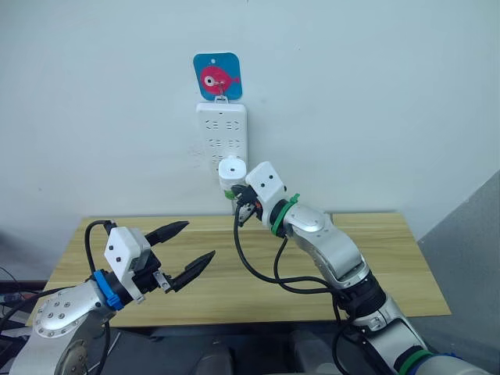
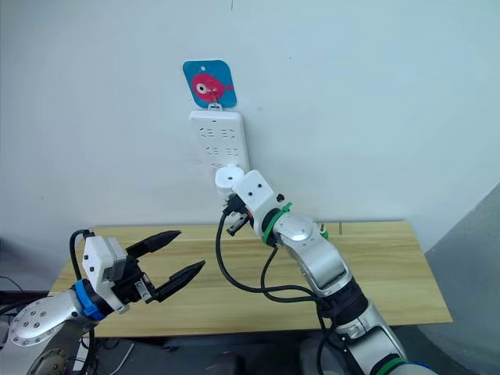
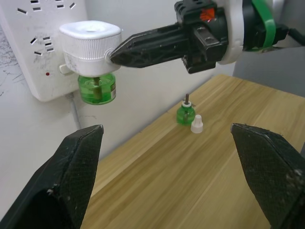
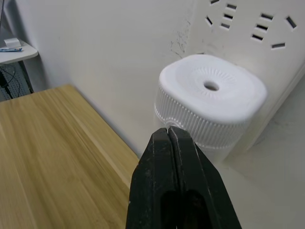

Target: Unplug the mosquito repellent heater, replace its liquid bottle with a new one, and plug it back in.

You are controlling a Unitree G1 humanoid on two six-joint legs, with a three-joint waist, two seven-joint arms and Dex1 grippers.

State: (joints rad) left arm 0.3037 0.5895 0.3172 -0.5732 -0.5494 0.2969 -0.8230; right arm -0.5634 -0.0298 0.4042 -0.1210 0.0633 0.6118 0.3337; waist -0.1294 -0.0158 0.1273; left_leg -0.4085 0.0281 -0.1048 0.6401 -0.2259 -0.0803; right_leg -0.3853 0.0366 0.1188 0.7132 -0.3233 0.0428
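Observation:
The white mosquito repellent heater [image 3: 90, 40] sits plugged into the white power strip [image 1: 222, 141] on the wall, and a green liquid bottle [image 3: 96, 88] hangs under it. My right gripper [image 4: 169, 133] is shut with nothing between its fingers. Its tips rest against the heater's ribbed side. A second small green bottle [image 3: 186, 113] stands on the wooden table [image 1: 375, 266] beside a white cap [image 3: 197, 124]. My left gripper [image 1: 199, 240] is open above the table's left part, pointing toward the wall, well short of the heater.
A blue square hook with a red fish [image 1: 218, 76] holds the power strip up on the pale wall. Black cables loop down from my right wrist over the middle of the table. A grey panel stands at the far right.

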